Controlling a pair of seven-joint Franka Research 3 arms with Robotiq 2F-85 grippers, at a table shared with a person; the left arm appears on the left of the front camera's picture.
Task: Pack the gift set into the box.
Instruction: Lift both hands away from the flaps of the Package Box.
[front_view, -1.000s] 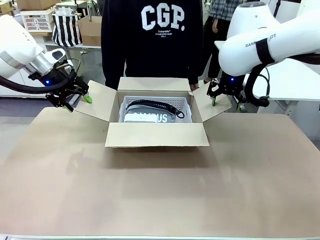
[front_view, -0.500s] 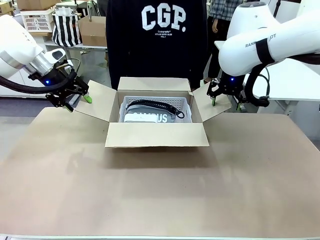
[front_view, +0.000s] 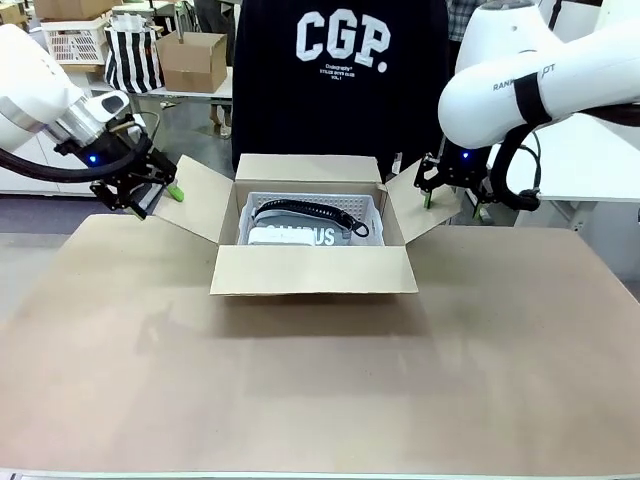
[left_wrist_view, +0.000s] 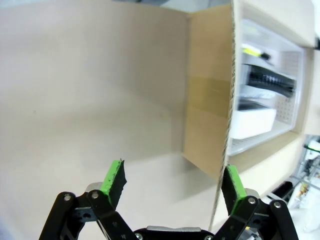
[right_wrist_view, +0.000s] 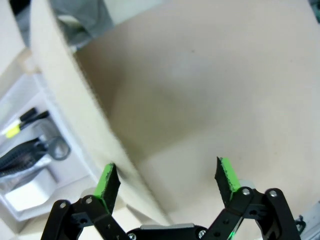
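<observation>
Looks nearly done — gift set (front_view: 300, 236) inside the box (front_view: 312, 270) mid-frame, flaps unclosed, left gripper (front_view: 158, 200) and right gripper (front_view: 452, 203) fingers apart.

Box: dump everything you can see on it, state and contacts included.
The box is a plain brown corrugated carton, upright on the table, with all four top flaps open: near flap folded out toward the camera, far flap up, side flaps splayed outward. Inside sits a white perforated tray holding the gift set. The left end effector and right end effector, both open, each straddle a side-flap edge; contact can't be confirmed.
</observation>
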